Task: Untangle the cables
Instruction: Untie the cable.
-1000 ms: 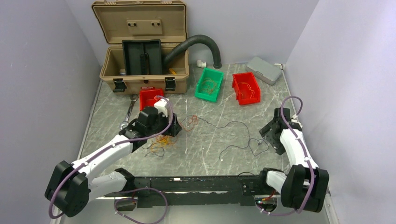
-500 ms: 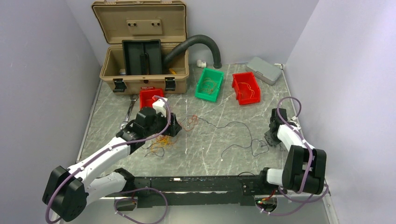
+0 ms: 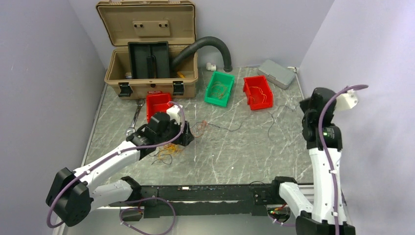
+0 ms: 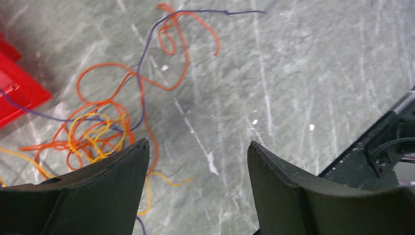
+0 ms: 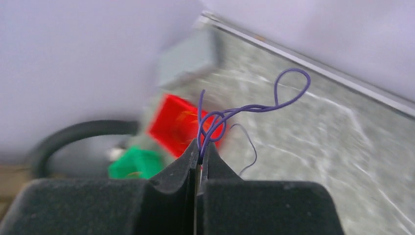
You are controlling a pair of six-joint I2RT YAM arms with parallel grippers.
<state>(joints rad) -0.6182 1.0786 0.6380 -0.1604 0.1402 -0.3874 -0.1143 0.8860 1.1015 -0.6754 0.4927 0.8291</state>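
The right claw [image 5: 199, 155] is pinched tight on a dark purple wire [image 5: 254, 107], high above the bench's [image 3: 235, 156] right edge. The left claw [image 4: 198, 147] gapes wide over the orange-and-yellow tangle [image 4: 98, 132] near the bench's left side.

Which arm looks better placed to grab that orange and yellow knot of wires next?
Left. The left tool hangs open right by the orange-yellow knot; the right tool is up off the table, shut on a purple wire.
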